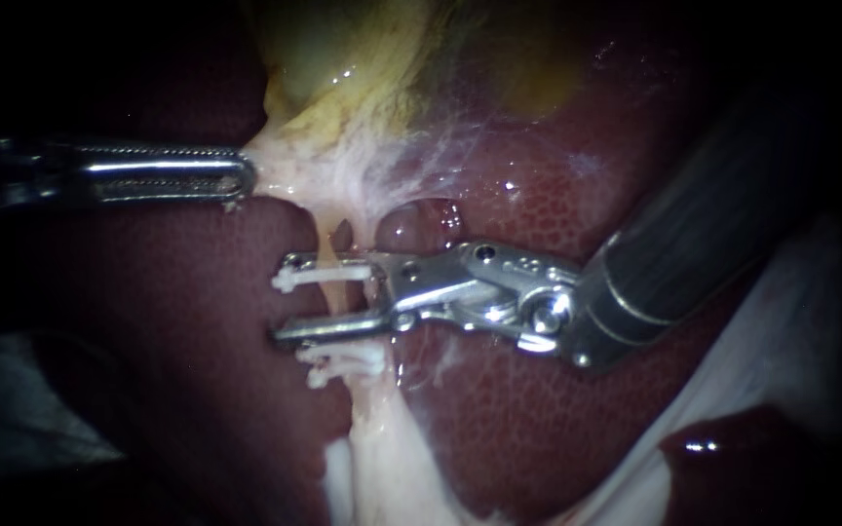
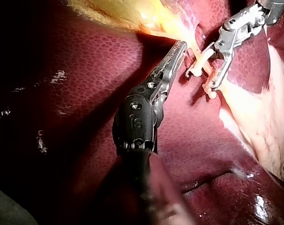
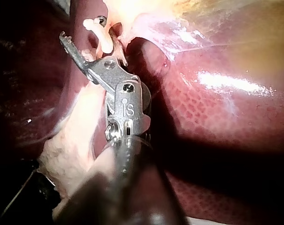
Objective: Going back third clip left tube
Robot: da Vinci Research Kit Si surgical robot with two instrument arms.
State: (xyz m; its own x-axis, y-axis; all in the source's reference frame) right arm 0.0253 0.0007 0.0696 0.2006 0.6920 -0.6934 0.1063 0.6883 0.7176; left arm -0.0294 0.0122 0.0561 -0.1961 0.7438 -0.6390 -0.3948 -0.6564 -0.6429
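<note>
1. Dark red liver (image 1: pixel 499 409) fills the background, wet and glistening. No desk or room shows beyond it.
2. Yellow-green gallbladder (image 1: pixel 343 49) lies above, with pale tissue (image 1: pixel 304 161) drawn out from it toward the left.
3. Right instrument (image 1: pixel 285 299) comes in from the right. Its pincer stands apart around the tube (image 1: pixel 328 242), one jaw on each side, and grips nothing.
4. Left instrument (image 1: pixel 244 177) has its pincer clamped on the pale tissue, holding it taut.
5. Three white clips cross the tube. The upper clip (image 1: pixel 328 278) sits just under the upper jaw, and the two lower clips sit just outside the lower jaw.
6. Risk, as I judge it: when the right instrument backs away, a jaw could catch the upper clip. That could drag the clip loose or tear the tube.
7. A harder pull from the left instrument could rip the stretched tissue.
</note>
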